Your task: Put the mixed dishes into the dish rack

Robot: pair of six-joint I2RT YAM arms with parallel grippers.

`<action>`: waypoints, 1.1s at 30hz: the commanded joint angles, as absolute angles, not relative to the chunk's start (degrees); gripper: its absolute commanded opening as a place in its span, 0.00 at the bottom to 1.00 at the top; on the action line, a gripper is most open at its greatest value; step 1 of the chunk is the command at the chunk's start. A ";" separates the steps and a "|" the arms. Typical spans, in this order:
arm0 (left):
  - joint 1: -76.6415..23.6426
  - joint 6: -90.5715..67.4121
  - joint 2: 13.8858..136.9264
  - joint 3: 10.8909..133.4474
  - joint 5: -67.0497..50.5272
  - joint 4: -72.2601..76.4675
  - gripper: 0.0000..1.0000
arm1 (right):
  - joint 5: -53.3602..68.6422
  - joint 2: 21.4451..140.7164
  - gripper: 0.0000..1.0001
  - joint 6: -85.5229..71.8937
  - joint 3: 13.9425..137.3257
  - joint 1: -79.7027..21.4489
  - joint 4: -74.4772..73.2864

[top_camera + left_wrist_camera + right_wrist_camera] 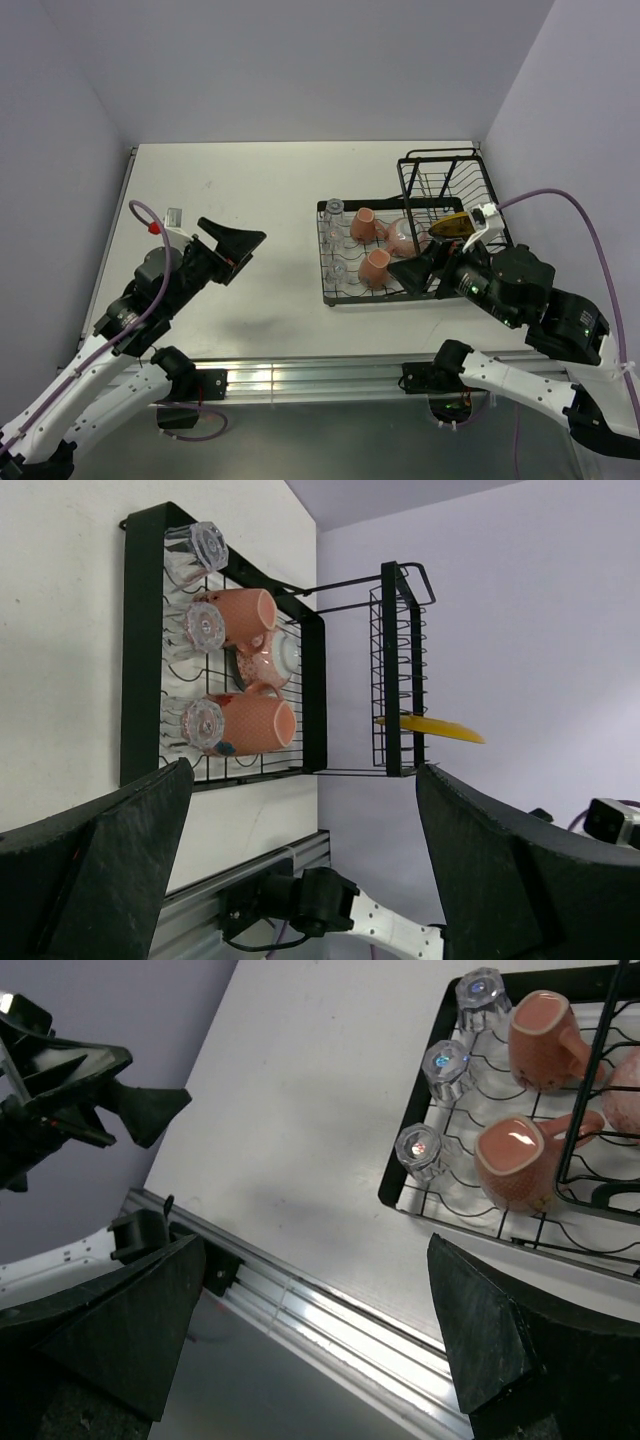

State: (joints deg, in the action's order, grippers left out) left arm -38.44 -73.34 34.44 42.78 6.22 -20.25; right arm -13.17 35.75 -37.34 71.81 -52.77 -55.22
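Note:
The black wire dish rack (328, 290) stands right of centre, with its low tray in front and its taller basket (440, 170) behind. On the tray lie two salmon-pink mugs (363, 223) (376, 268), the pink bowl (403, 237) and three clear glasses (334, 238) upside down. The yellow plate (455, 224) stands on edge in the basket. My left gripper (248, 250) is open and empty, left of the rack. My right gripper (420, 265) is open and empty above the rack's near right corner. In the left wrist view the rack (140, 650), mugs (255, 725) and plate (430, 725) show. In the right wrist view the glasses (447, 1060) and a mug (515, 1160) show.
Pale lavender walls close in the table at the back and on both sides. An aluminium rail (320, 378) runs along the near edge, seen also in the right wrist view (330, 1315). The left gripper (140, 1110) shows in the right wrist view.

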 commanded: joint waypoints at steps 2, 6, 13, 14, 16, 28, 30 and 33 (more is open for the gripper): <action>-38.15 -75.76 32.43 40.79 4.92 -16.35 0.99 | -18.80 32.26 1.00 -38.58 66.19 -53.17 -49.05; -38.14 -75.67 30.76 39.64 5.01 -16.79 0.99 | -20.65 28.92 1.00 -39.20 60.30 -53.17 -46.59; -38.15 -76.11 28.30 37.88 4.83 -17.84 0.99 | -18.46 23.39 1.00 -37.79 55.03 -53.26 -40.88; -38.23 -76.20 28.21 37.62 4.66 -18.10 0.99 | -17.59 22.77 1.00 -37.44 53.37 -53.17 -39.56; -38.23 -76.03 27.69 37.36 4.66 -18.37 0.99 | -15.56 21.37 1.00 -37.18 51.86 -53.26 -38.68; -38.14 -76.82 27.07 33.40 2.20 -15.83 0.99 | -12.31 14.86 1.00 -36.39 43.87 -53.17 -36.83; -38.15 -76.99 27.07 32.44 1.76 -14.86 0.99 | -10.90 12.67 1.00 -37.09 41.41 -53.17 -35.69; -38.15 -76.91 26.81 31.12 1.06 -13.01 0.99 | -8.97 8.72 1.00 -39.11 36.75 -53.17 -33.41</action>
State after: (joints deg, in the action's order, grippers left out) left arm -38.44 -76.18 27.46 32.01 2.83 -17.56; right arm -11.27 11.81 -37.87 39.83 -52.90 -37.54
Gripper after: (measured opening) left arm 0.992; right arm 0.995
